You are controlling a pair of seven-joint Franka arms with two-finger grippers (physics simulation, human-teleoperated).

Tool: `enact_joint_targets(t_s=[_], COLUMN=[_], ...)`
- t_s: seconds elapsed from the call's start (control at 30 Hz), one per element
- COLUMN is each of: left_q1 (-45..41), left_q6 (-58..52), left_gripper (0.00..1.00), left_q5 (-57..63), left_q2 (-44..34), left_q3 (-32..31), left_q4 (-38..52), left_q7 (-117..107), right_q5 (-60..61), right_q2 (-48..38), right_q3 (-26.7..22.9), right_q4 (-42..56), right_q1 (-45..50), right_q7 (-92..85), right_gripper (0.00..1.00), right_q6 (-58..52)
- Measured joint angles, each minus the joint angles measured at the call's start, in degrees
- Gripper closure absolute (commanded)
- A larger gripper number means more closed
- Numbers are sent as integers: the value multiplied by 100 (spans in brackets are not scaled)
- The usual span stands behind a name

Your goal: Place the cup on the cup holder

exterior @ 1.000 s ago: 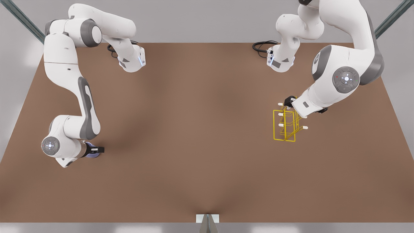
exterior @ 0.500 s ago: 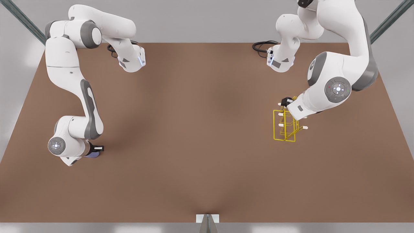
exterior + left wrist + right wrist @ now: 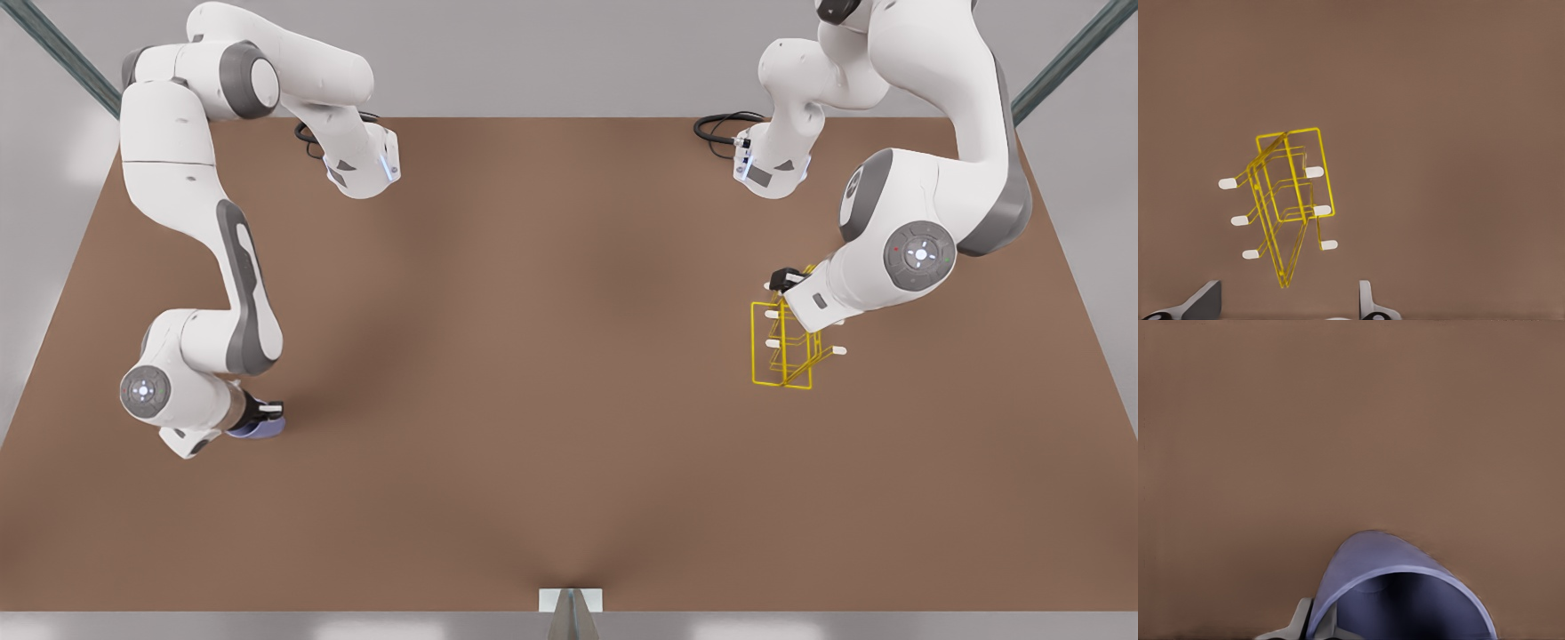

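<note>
The small lavender-blue tapered cup (image 3: 258, 428) is being pinched by the right gripper (image 3: 264, 412) at the front view's left. The left gripper (image 3: 782, 281), fingers spread, is being held above the thin yellow wire-frame cup holder (image 3: 784, 349) at that view's right.

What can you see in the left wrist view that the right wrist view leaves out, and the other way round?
The left wrist view alone shows the cup holder, a yellow wire rack with white-tipped pegs, below the left tool, whose fingers are spread open. The right wrist view alone shows the cup, lavender-blue, seen close up with its open mouth toward the camera, and the right tool gripping its rim. Both share the bare brown table as backdrop.
</note>
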Motion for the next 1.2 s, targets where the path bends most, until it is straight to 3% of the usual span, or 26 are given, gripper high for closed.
enact_joint_targets(t_s=[0.27, 0.37, 0.57, 0.83, 0.97, 1.2], left_q1=[-36, -35, -35, -35, -35, -35], left_q6=[-52, -70, -87, -101, -104, -106], left_gripper=[0, 0, 0, 0, 0, 0], left_q5=[2, 4, 7, 12, 14, 15], left_q2=[-5, -4, 7, 36, 40, 44], left_q3=[0, 0, 0, 0, 0, 0], left_q4=[-2, -3, -6, -15, -9, -11], left_q7=[-11, -14, -20, -29, -33, -38], right_q5=[1976, 3050, 4123, 4482, 4316, 3742], right_q2=[-320, -3, 976, 3344, 3972, 4311], right_q3=[755, 785, 1611, 2290, 2679, 3040], right_q4=[200, 504, 1484, 4034, 4413, 4351], right_q1=[817, 1236, 1973, 3553, 3807, 3777], right_q7=[508, 872, 1844, 3176, 3667, 4281], right_gripper=[79, 79, 79, 79, 79, 79], right_q6=[-389, -409, 423, 2316, 3060, 3646])
